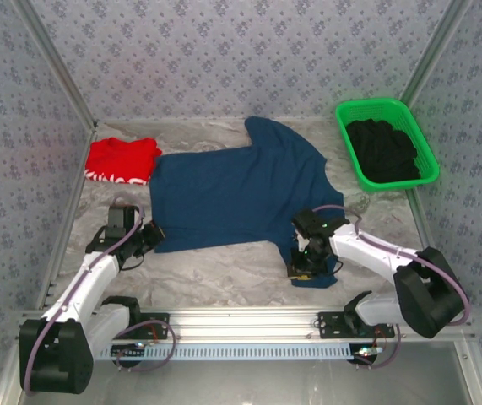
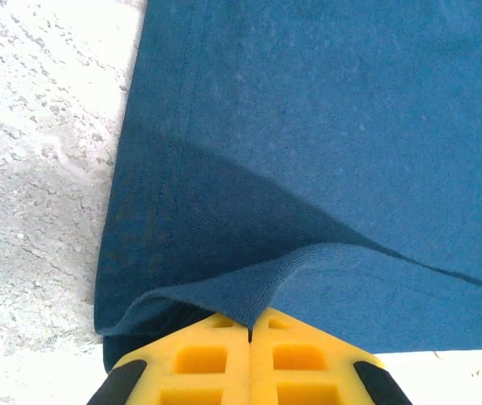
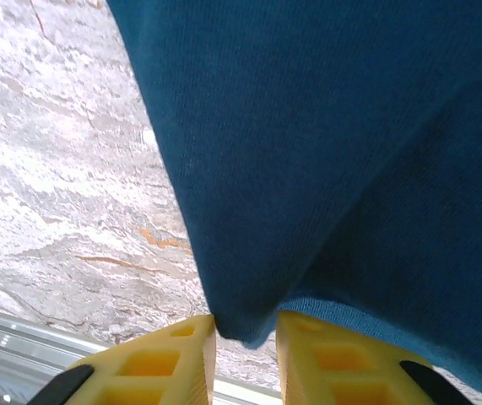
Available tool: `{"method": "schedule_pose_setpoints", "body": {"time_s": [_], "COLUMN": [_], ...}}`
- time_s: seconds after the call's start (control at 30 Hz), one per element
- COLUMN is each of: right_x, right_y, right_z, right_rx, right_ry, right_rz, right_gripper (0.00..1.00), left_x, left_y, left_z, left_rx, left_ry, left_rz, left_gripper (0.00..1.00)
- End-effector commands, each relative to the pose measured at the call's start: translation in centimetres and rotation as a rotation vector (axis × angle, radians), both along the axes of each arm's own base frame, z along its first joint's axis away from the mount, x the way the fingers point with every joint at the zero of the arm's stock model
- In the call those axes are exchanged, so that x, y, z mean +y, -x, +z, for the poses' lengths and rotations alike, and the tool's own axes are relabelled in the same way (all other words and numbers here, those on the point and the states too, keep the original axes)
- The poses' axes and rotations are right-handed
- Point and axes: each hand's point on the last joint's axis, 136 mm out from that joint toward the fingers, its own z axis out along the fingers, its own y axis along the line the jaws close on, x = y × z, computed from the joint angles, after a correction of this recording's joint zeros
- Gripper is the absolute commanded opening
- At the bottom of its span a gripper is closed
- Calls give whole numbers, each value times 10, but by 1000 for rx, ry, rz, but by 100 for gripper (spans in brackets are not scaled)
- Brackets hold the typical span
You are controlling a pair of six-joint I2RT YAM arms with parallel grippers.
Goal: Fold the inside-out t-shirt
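Top external — the navy t-shirt [image 1: 232, 194] lies spread mid-frame on the table [image 1: 224, 272], one sleeve pointing to the upper centre. A red garment [image 1: 121, 159] sits folded at upper left, touching the shirt's left edge. It carries white marks along its lower edge, too small to read. The green basket [image 1: 374, 105] at upper right holds black clothing [image 1: 384, 148]. The left gripper [image 1: 154, 238] is at the shirt's lower-left corner. The right gripper [image 1: 304, 268] is at the lower-right corner, where the cloth bunches.

Left wrist — yellow fingers [image 2: 198, 354] are pressed together at bottom centre, with a raised ridge of the shirt's hem pinched between them. Double stitching runs along the left edge of the cloth.

Right wrist — yellow fingers [image 3: 181, 350] stand narrowly parted at the bottom of the frame. A hanging fold of shirt fills the gap and touches both pads, but the gripper is opening.
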Motion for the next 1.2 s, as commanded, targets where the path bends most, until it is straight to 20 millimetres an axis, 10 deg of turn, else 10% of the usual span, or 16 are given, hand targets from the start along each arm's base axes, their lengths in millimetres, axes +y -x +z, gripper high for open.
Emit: {"method": "schedule_pose_setpoints", "body": {"time_s": [0.0, 0.47, 0.57, 0.9, 1.17], "right_x": [9, -124, -126, -114, -103], "right_y": [-10, -19, -15, -117, -156], "right_z": [25, 24, 20, 50, 55], "right_rx": [-50, -132, -132, -371, -435], "right_ry": [-58, 273, 271, 234, 178], "right_rz": [28, -609, -657, -514, -485], "right_gripper": [35, 37, 37, 39, 40], "left_x": [0, -4, -5, 7, -6], "left_y": [-1, -3, -4, 7, 58], "left_z": [6, 11, 13, 16, -21], "left_rx": [-16, -40, -53, -48, 58], "left_ry": [-14, 18, 28, -19, 206], "left_rz": [-12, -15, -10, 39, 183], "left_gripper": [0, 1, 1, 11, 13]}}
